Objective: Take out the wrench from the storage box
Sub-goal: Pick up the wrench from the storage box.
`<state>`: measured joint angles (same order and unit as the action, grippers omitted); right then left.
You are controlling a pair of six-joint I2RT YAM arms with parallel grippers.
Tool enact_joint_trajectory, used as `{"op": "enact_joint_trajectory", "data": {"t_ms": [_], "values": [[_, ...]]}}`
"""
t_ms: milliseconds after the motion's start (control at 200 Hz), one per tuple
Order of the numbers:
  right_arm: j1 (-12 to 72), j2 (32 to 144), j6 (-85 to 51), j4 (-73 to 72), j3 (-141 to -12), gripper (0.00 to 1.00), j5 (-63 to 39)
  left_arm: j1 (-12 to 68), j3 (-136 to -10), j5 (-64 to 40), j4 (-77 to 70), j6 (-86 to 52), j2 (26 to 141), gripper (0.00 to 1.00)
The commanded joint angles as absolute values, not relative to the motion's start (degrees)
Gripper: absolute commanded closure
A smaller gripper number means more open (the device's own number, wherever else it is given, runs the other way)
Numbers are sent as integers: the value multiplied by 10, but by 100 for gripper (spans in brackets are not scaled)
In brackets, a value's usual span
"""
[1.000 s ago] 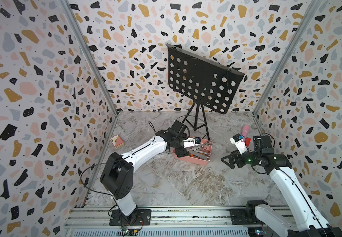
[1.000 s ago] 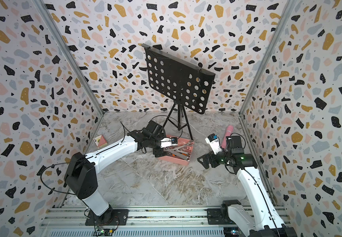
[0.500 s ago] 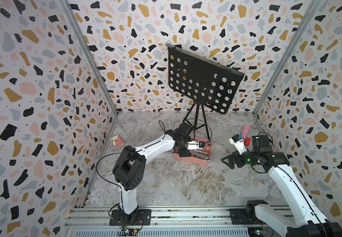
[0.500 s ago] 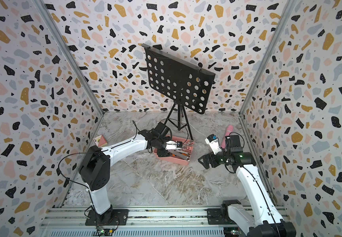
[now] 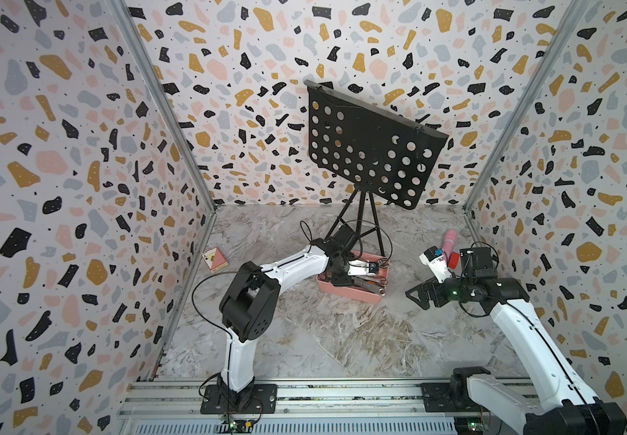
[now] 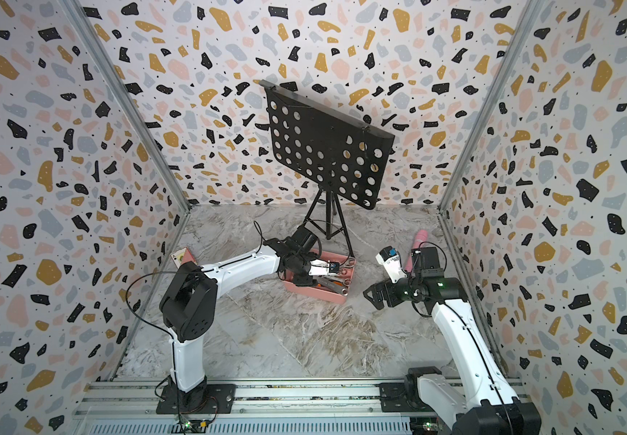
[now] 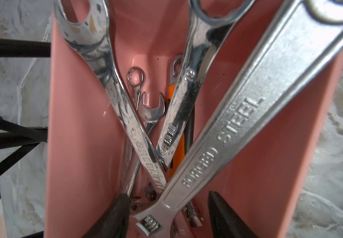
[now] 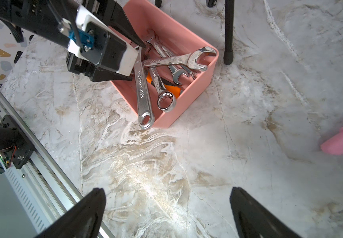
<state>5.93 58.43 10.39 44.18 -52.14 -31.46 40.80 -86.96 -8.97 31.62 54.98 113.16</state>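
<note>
Adjustable wrench lies on top of the pile in the salmon-pink storage box, with the left pincer astride its head end.
The wrench is stamped FORGED STEEL, so it is likely heavy, rigid and head-heavy, and its polished faces look slippery. It lies diagonally across the combination wrenches, and its hole end overhangs the box rim. The left pincer's jaws stand apart on either side of the shank by the worm screw, not yet gripping. Best hold, in my judgement, is across the narrow edges just behind the head; a hold further out risks the wrench swinging, or dragging its neighbours along. The right pincer is wide open and empty over the bare desk, well apart from the box.
</note>
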Motion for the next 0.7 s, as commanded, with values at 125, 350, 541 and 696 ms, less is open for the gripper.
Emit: {"op": "enact_joint_trajectory", "data": {"t_ms": [125, 350, 541, 696], "values": [[62, 591, 104, 431, -520, 0, -315, 424, -878, -107, 347, 557, 1156, 43], [62, 594, 102, 426, -516, 0, -315, 431, -889, -110, 347, 551, 1168, 56], [62, 592, 100, 419, -509, 0, -315, 434, -887, -110, 347, 548, 1172, 68], [62, 593, 98, 418, -509, 0, -315, 434, -893, -107, 346, 542, 1174, 76]]}}
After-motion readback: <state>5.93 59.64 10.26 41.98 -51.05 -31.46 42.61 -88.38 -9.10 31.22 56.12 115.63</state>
